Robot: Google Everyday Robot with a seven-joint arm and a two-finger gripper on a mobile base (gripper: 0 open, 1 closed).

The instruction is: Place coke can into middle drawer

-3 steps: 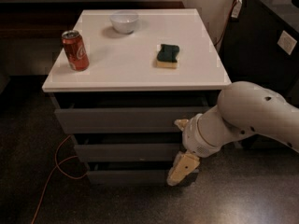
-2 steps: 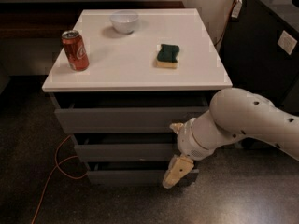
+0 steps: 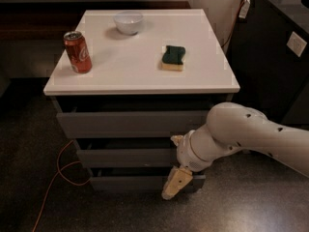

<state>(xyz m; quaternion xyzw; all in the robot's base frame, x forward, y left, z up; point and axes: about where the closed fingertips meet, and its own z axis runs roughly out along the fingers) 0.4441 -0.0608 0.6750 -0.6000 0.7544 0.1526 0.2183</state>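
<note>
Evidently preparing to pull, the gripper sits at the right end of the middle drawer, fingers spread above and below its front; the coke can waits upright at the tabletop's left.

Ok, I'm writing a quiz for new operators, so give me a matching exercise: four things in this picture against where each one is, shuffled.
Things:
1. coke can
2. bowl
3. sponge
4. gripper

Places:
A. low down, in front of the drawers
B. left side of the tabletop
C. tabletop, right of centre
D. tabletop, near the far edge

Pairs: 1-B, 2-D, 3-C, 4-A.
</note>
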